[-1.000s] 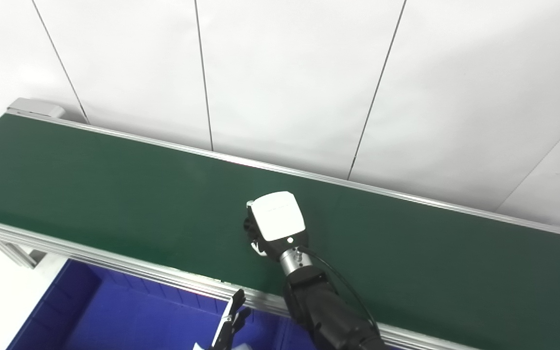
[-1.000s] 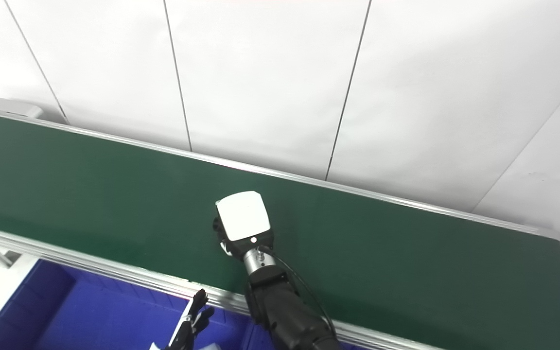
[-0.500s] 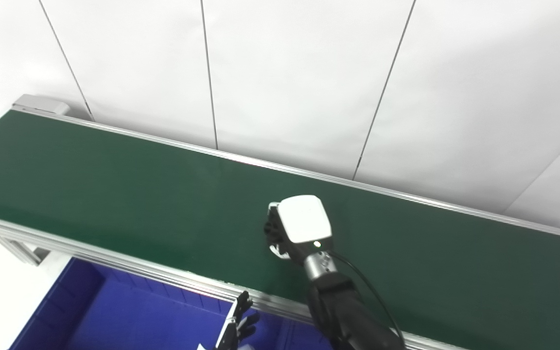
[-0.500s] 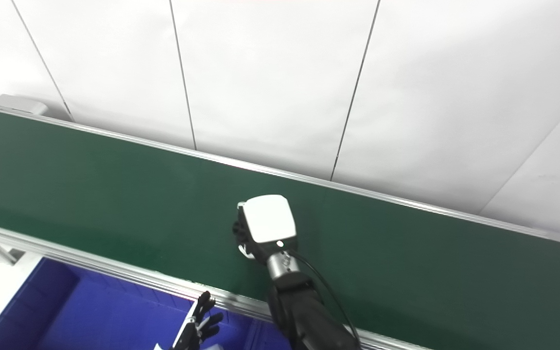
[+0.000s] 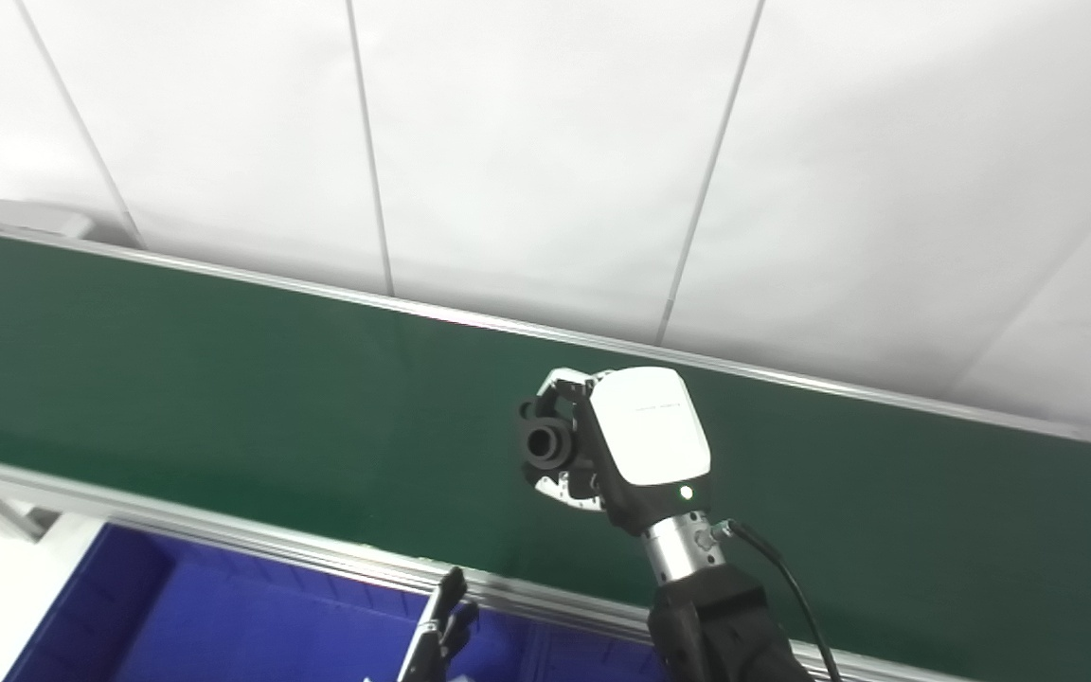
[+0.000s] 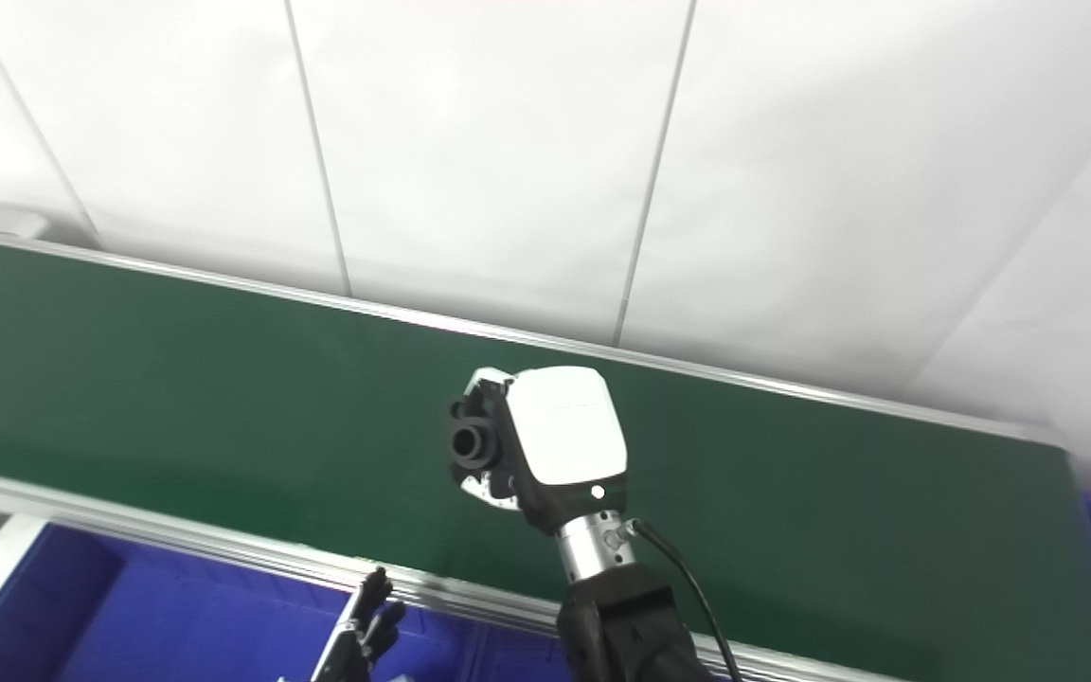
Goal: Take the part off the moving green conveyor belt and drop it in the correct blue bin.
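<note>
I'm gripping the black part (image 5: pixel 545 442) in my right hand (image 5: pixel 635 445), fingers (image 5: pixel 566 384) curling around it, its round end poking out left. It's hanging above the green belt (image 5: pixel 223 379). My left hand (image 5: pixel 437 635) is peeking in low over the blue bin (image 5: pixel 176 625), fingers spread apart, holding nothing.

A long green conveyor belt (image 5: pixel 223 379) runs from the upper left of the frame down toward the right edge, bordered by silver metal rails (image 5: pixel 252 549) along both long sides. Its surface is plain and dark. Below its near rail, at lower left, sits a blue bin (image 5: pixel 176 625).
</note>
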Available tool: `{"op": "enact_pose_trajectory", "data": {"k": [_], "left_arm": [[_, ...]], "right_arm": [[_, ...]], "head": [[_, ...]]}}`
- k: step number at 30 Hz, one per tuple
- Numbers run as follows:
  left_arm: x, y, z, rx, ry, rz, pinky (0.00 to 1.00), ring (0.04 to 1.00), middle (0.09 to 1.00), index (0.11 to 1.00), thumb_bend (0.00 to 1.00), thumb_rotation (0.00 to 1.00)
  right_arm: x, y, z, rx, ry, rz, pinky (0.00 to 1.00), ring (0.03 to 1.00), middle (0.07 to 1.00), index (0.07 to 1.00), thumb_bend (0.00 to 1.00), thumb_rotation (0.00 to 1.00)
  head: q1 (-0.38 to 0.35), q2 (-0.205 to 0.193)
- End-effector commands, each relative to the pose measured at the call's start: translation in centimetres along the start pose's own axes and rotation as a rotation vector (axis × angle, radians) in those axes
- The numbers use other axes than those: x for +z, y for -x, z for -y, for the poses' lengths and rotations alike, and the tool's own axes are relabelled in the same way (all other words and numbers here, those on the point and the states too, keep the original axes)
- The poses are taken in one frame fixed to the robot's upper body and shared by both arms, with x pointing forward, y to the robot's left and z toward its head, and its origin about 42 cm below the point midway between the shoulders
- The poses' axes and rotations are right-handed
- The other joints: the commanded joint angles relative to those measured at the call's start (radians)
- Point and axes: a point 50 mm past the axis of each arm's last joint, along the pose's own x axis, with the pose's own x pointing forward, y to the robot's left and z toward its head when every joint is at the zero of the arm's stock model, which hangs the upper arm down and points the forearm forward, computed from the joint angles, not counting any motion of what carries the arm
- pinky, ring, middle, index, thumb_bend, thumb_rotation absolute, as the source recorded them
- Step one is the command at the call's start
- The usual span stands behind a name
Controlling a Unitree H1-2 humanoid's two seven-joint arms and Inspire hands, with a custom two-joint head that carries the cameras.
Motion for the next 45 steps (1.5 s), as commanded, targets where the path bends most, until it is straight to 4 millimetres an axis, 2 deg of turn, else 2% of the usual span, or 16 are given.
{"op": "enact_pose_trajectory", "data": {"k": [1, 4, 6, 8, 11, 14, 19, 25, 30, 34, 42, 45], "left_arm": [[1.1, 0.1, 0.1, 0.009, 0.026, 0.019, 0.99, 0.983, 1.000, 1.000, 0.61, 0.88], [1.4, 0.1, -0.6, 0.010, 0.062, 0.003, 1.00, 0.998, 1.000, 1.000, 0.65, 0.88], [1.7, 0.2, -1.1, 0.003, 0.072, 0.005, 1.00, 1.000, 1.000, 1.000, 0.64, 0.90], [2.2, 0.1, -1.7, -0.006, 0.071, 0.012, 1.00, 1.000, 1.000, 1.000, 0.63, 0.93], [3.1, 0.1, -2.2, -0.011, 0.060, 0.018, 1.00, 1.000, 1.000, 1.000, 0.63, 0.96], [3.9, 0.2, -2.9, -0.016, 0.063, 0.015, 1.00, 1.000, 1.000, 1.000, 0.64, 0.98], [4.9, 0.2, -3.8, -0.022, 0.093, 0.006, 1.00, 1.000, 1.000, 1.000, 0.55, 0.95], [5.5, 0.2, -4.2, -0.022, 0.097, 0.016, 1.00, 1.000, 1.000, 1.000, 0.54, 0.95], [5.9, 0.2, -4.3, -0.011, 0.107, 0.016, 1.00, 1.000, 1.000, 1.000, 0.56, 0.93], [6.1, 0.2, -4.4, -0.010, 0.106, 0.013, 1.00, 1.000, 1.000, 1.000, 0.57, 0.91], [6.1, 0.3, -4.3, -0.008, 0.100, 0.015, 1.00, 1.000, 1.000, 1.000, 0.59, 0.88], [6.0, 0.3, -4.3, -0.010, 0.107, 0.018, 1.00, 1.000, 1.000, 1.000, 0.60, 0.86]], "right_arm": [[0.6, 0.4, 1.5, -0.062, -0.014, -0.017, 0.09, 0.157, 0.250, 0.483, 0.51, 0.13], [0.3, 2.0, 2.2, -0.060, -0.004, -0.057, 0.10, 0.161, 0.254, 0.485, 0.51, 0.13], [0.1, 3.5, 2.5, -0.049, -0.004, -0.087, 0.09, 0.159, 0.251, 0.485, 0.51, 0.13], [0.2, 5.3, 3.0, -0.025, -0.010, -0.119, 0.09, 0.160, 0.252, 0.485, 0.51, 0.13], [0.5, 7.0, 3.7, -0.014, -0.017, -0.149, 0.10, 0.166, 0.262, 0.486, 0.51, 0.13], [1.2, 9.2, 4.5, -0.001, -0.019, -0.192, 0.10, 0.162, 0.256, 0.486, 0.51, 0.13], [2.6, 12.3, 5.2, 0.033, -0.047, -0.263, 0.10, 0.164, 0.262, 0.485, 0.51, 0.14], [4.1, 16.2, 5.6, 0.091, -0.062, -0.319, 0.09, 0.151, 0.243, 0.485, 0.51, 0.13], [4.5, 19.4, 5.0, 0.153, -0.057, -0.388, 0.09, 0.152, 0.246, 0.486, 0.51, 0.13], [4.3, 20.8, 4.0, 0.210, -0.049, -0.425, 0.10, 0.166, 0.259, 0.485, 0.51, 0.13], [2.6, 21.6, 2.0, 0.272, -0.042, -0.491, 0.11, 0.182, 0.280, 0.486, 0.51, 0.13], [2.0, 21.9, 1.5, 0.364, -0.007, -0.554, 0.15, 0.233, 0.349, 0.488, 0.51, 0.14]], "head": [[-0.032, 0.007], [-0.067, 0.020], [-0.096, 0.041], [-0.128, 0.087], [-0.150, 0.123], [-0.207, 0.171], [-0.256, 0.206], [-0.290, 0.235], [-0.294, 0.256], [-0.289, 0.264], [-0.269, 0.262], [-0.257, 0.260]]}}
